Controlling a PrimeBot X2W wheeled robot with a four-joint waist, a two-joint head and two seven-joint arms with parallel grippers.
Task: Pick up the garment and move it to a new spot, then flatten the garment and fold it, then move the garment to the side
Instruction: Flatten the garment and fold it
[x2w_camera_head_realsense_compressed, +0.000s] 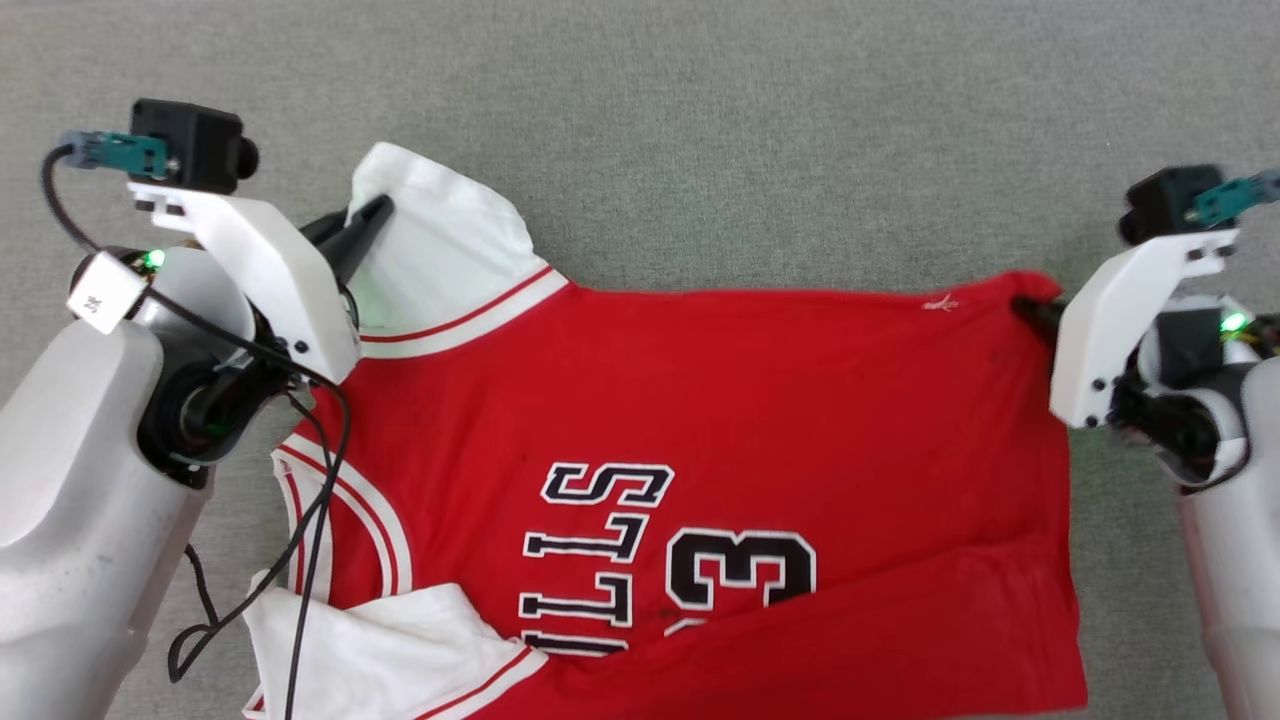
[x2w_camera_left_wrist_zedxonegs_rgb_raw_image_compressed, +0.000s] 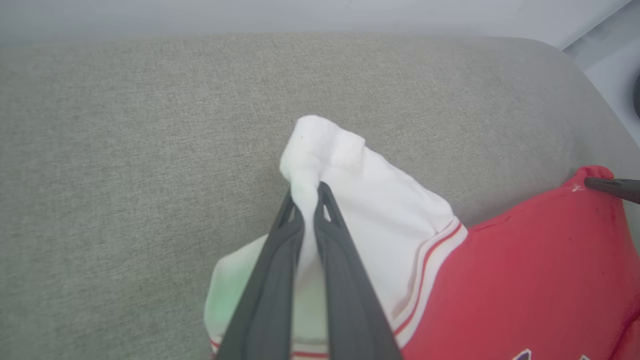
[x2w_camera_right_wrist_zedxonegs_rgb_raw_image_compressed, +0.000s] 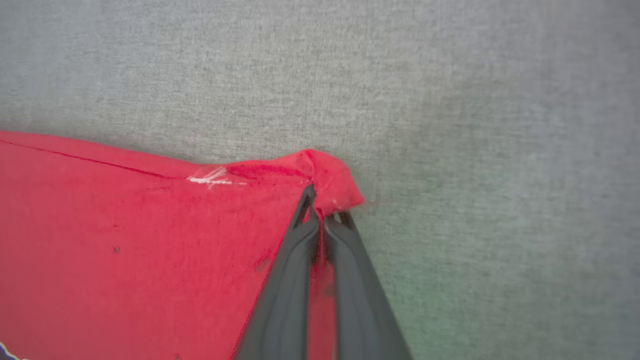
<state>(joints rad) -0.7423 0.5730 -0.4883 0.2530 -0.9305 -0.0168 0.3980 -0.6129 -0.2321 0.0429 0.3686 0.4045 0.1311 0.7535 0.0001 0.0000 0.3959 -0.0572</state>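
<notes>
The garment (x2w_camera_head_realsense_compressed: 760, 400), a red jersey with white sleeves and black lettering, lies spread chest-up on the grey surface, its collar to the left. My left gripper (x2w_camera_head_realsense_compressed: 375, 212) is shut on the far white sleeve (x2w_camera_left_wrist_zedxonegs_rgb_raw_image_compressed: 370, 200), the cloth bunched between its dark fingers (x2w_camera_left_wrist_zedxonegs_rgb_raw_image_compressed: 280, 260). At the far right, my right gripper (x2w_camera_head_realsense_compressed: 1030, 308) is shut on the red hem corner (x2w_camera_right_wrist_zedxonegs_rgb_raw_image_compressed: 330, 175), which puckers up between its fingers (x2w_camera_right_wrist_zedxonegs_rgb_raw_image_compressed: 295, 270). The near white sleeve (x2w_camera_head_realsense_compressed: 380, 650) is folded over by the bottom edge.
Grey fabric surface (x2w_camera_head_realsense_compressed: 700, 120) stretches beyond the garment. In the left wrist view its rounded far edge (x2w_camera_left_wrist_zedxonegs_rgb_raw_image_compressed: 575, 65) meets a pale floor. A black cable (x2w_camera_head_realsense_compressed: 310, 520) from my left arm hangs over the collar area.
</notes>
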